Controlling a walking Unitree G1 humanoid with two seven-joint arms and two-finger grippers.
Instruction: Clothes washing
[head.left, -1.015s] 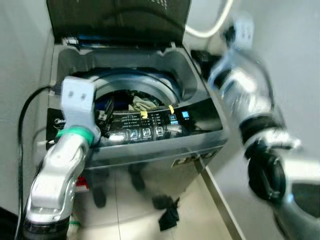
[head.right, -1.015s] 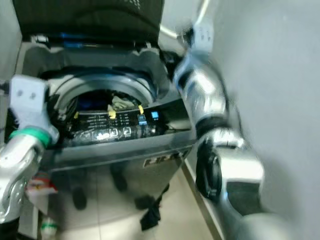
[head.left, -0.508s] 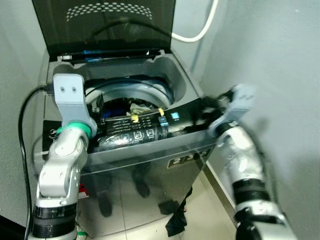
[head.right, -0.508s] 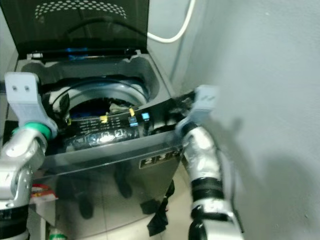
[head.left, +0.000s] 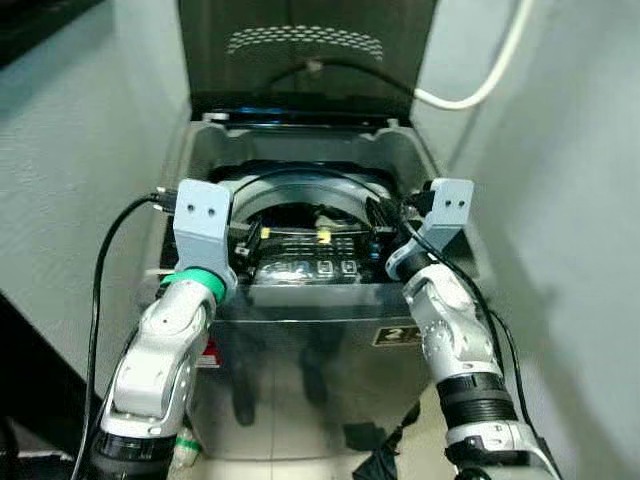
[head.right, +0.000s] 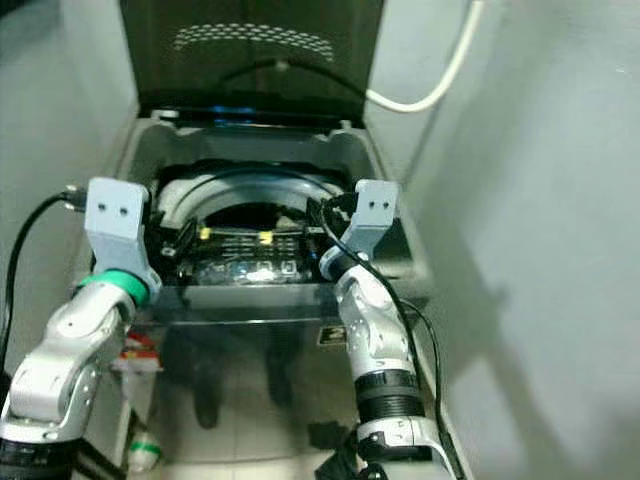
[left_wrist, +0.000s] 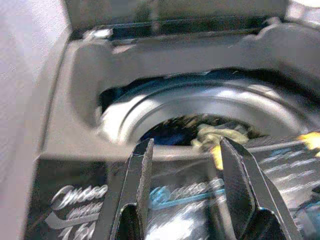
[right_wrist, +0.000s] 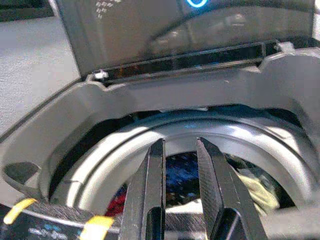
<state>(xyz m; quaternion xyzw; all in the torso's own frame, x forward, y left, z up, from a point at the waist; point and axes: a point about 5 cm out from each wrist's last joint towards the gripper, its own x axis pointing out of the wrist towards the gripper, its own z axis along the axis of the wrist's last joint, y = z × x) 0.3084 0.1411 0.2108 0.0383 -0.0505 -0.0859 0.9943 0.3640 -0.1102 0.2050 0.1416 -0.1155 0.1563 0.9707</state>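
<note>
Grey-walled corner with pale tiled floor (head.left: 330, 410); top-loading washing machine (head.left: 300, 330) set against the far wall, lid (head.left: 305, 50) raised upright, white hose (head.left: 490, 70) looping down the wall at far right.

Drum (right_wrist: 165, 135) open, clothes (left_wrist: 220, 135) lying inside: a pale yellowish piece, dark blue fabric, a trace of red. Dark cloth (head.left: 385, 465) lying on the floor by the machine's near right corner, apparently outside the load.

Left claw (left_wrist: 187, 170) poised over the near left of the control panel (head.left: 305, 265), fingers moderately apart, holding nothing. Right claw (right_wrist: 180, 172) raised over the near right rim, fingers narrowly apart, also holding nothing, aimed toward the drum. Black cable (head.left: 105, 260) trailing from the left wrist.

Risks, as judged: both claws close above the glossy panel, so a careless descent could press a button unintended; the lid could be knocked shut onto an arm reaching in; the floor cloth may be left unwashed; the cable could snag on the machine's corner.

Markings: cursive white lettering on the panel's near left, blurred, unreadable; yellow stickers and button icons illegible; front badge too small to read.
</note>
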